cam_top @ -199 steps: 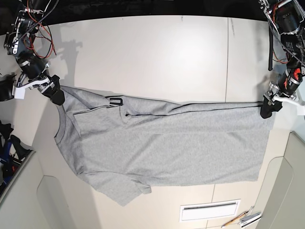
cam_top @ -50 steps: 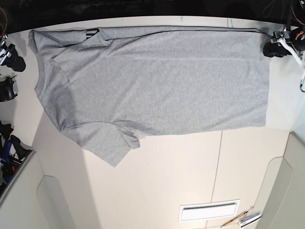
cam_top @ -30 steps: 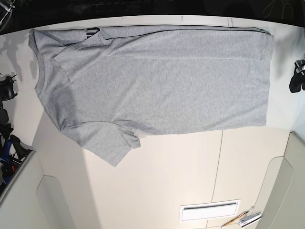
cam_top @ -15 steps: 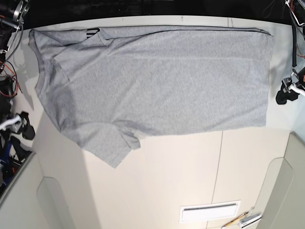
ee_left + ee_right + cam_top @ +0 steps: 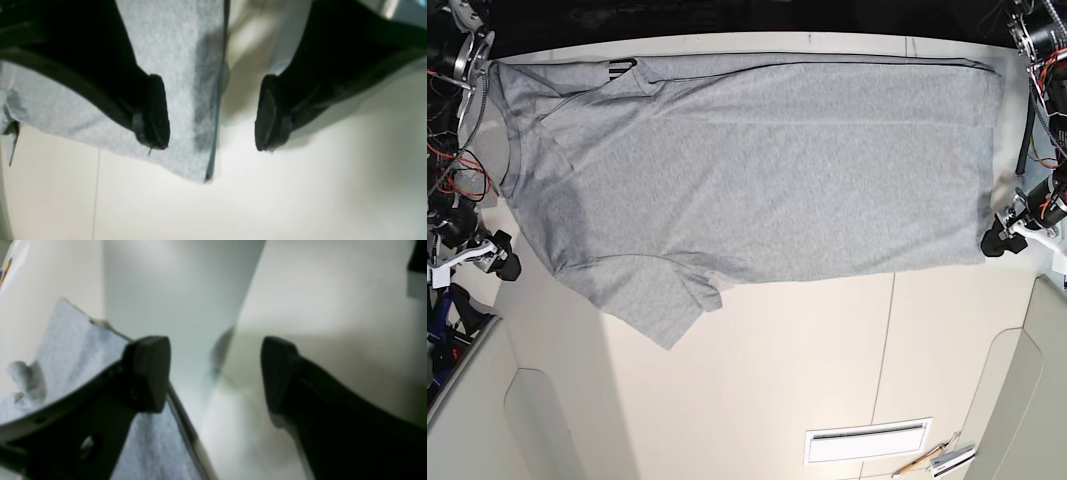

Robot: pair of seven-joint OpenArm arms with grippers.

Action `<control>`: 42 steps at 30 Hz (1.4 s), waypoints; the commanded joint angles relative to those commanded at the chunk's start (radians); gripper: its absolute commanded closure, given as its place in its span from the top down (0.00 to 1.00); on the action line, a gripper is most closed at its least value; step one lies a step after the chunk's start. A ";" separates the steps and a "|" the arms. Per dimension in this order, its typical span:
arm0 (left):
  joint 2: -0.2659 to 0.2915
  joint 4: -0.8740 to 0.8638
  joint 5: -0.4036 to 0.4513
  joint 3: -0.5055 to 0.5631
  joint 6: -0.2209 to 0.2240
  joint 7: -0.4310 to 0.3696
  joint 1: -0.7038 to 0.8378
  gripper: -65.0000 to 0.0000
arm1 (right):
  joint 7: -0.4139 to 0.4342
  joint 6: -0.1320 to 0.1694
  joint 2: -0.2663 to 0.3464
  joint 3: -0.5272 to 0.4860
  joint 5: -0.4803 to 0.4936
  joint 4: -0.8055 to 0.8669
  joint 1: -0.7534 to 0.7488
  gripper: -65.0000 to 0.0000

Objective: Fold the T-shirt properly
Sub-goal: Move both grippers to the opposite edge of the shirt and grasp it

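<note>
T-shirt (image 5: pixel 757 175) lies spread flat on the worktop (image 5: pixel 807 370), light heather grey, filling the far half of the surface in my base view. Neck end points to that view's left, hem to its right. One short sleeve (image 5: pixel 662 305) sticks out from the shirt's near edge toward the bare part of the worktop. At the shirt's far edge, near the neck, a bit of black lettering (image 5: pixel 617 68) shows where the cloth is turned over.

Worktop is pale cream, smooth, with a thin seam line (image 5: pixel 884 345) running away from the shirt's near edge. Beyond the shirt's far edge the room goes dark. Well apart from the shirt, at the worktop's near side, I see a slotted white vent panel (image 5: pixel 867 440) and some pens or small tools (image 5: pixel 937 460) beside it; too small to tell more.

Left hand (image 5: pixel 211 113) sits at the shirt's near hem corner, fingers spread wide, holding nothing; one fingertip (image 5: pixel 155 111) is over the cloth, the other over bare worktop, with the hem edge between them. Right hand (image 5: pixel 215 373) is just off the shirt's neck end, fingers likewise wide apart and empty, with grey cloth showing beside one finger.
</note>
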 joint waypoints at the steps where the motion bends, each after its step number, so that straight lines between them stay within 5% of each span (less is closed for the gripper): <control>1: 0.003 0.000 0.001 0.000 0.000 0.000 0.000 0.68 | 0.003 0.000 -0.005 -0.010 -0.001 0.000 0.000 0.65; 14: 0.017 0.002 -0.031 0.000 0.000 0.102 0.002 0.68 | -0.032 0.018 -0.158 -0.016 -0.005 0.003 0.000 0.65; 27: 0.017 0.003 -0.054 0.009 0.000 0.157 0.002 0.67 | -0.134 0.019 -0.164 -0.115 0.013 0.079 0.000 0.65; 37: 0.016 0.009 -0.096 0.191 0.000 0.156 0.000 0.67 | -0.143 0.018 -0.164 -0.140 0.015 0.079 -0.001 0.65; 39: 0.016 0.009 -0.095 0.191 0.000 0.156 0.000 0.61 | -0.150 0.018 -0.164 -0.140 0.014 0.079 0.000 0.57; 42: 0.016 0.010 -0.095 0.191 0.000 0.156 -0.001 0.25 | -0.149 0.017 -0.164 -0.140 0.014 0.079 0.000 0.20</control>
